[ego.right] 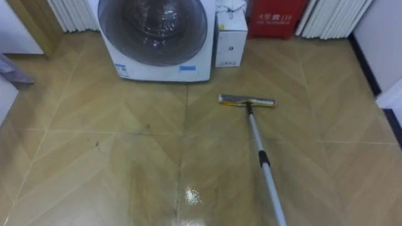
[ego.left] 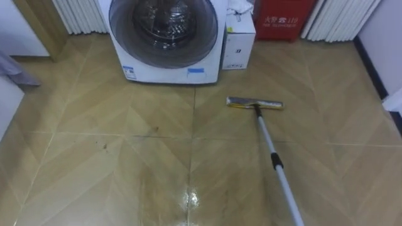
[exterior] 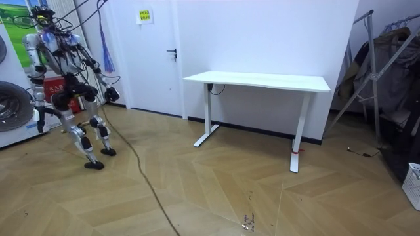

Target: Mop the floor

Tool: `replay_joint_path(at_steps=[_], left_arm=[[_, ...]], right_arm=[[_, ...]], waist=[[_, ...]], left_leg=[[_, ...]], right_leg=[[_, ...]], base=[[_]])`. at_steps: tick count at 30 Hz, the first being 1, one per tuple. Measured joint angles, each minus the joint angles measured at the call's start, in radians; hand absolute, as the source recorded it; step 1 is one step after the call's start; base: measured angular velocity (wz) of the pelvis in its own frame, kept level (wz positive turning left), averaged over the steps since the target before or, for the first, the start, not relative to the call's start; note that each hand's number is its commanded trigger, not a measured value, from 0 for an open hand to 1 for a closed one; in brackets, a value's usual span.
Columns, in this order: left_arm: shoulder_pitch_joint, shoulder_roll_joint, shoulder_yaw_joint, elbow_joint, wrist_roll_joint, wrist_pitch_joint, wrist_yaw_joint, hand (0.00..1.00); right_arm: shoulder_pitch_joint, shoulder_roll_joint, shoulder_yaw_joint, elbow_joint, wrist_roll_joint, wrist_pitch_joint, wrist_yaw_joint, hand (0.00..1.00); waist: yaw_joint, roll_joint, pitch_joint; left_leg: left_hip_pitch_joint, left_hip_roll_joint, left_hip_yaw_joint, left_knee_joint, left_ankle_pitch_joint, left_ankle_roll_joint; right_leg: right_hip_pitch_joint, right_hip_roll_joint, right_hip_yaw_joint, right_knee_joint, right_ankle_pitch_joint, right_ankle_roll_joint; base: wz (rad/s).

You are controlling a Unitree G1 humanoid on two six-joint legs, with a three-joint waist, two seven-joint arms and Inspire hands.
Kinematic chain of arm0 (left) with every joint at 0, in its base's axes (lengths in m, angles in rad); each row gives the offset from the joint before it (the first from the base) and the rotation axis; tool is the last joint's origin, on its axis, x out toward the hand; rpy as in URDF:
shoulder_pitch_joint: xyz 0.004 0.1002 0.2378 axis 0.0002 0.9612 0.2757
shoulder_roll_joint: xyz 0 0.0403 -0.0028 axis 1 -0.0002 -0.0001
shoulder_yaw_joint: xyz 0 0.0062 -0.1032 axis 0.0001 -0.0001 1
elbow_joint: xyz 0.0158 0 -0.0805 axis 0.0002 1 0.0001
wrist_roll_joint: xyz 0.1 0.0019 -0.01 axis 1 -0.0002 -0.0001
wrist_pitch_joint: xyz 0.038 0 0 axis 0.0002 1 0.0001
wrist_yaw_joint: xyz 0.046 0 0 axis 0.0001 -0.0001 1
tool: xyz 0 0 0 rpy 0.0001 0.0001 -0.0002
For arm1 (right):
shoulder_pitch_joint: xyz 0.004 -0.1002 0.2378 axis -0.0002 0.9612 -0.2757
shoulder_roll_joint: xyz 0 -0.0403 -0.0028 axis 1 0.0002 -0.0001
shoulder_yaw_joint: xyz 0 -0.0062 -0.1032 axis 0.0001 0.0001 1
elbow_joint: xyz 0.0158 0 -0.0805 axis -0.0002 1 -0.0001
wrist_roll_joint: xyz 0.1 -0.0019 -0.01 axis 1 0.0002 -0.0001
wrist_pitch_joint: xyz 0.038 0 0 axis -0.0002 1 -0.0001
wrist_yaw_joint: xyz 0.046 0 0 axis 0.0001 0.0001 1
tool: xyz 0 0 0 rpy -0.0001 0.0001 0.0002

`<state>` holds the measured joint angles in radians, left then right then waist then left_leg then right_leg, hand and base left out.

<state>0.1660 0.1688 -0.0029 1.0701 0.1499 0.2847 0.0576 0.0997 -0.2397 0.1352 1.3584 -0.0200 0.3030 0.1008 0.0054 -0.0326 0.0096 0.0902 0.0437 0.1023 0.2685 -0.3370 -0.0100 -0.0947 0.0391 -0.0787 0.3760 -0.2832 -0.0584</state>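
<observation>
Mop head (ego.left: 254, 103) lies before the washing machine (ego.left: 166, 37); in room view, right robot hand (exterior: 110, 94) grip unclear.

Herringbone wood floor (ego.left: 125, 157), mop head (ego.left: 254, 103) flat on it, washing machine (ego.left: 166, 37), white box (ego.left: 239, 41)

Soft, even indoor light falls from above; a white glare patch (ego.left: 190, 199) shines on the glossy floor (ego.left: 94, 119), and shadows are faint.
</observation>
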Motion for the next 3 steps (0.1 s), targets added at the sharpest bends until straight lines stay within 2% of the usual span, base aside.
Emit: replay_joint_path(at_steps=[3], left_arm=[[0.003,0.004,0.003,-0.002,0.0,0.003,-0.004,0.0]], right_arm=[[0.0,0.005,-0.003,0.0,-0.008,0.011,0.012,1.0]], waist=[[0.0,-0.006,-0.0019]], left_leg=[[0.02,0.0,-0.005,-0.006,0.0,0.0]], right_leg=[[0.021,0.003,-0.006,-0.006,0.002,0.003]], base=[[-0.09]])
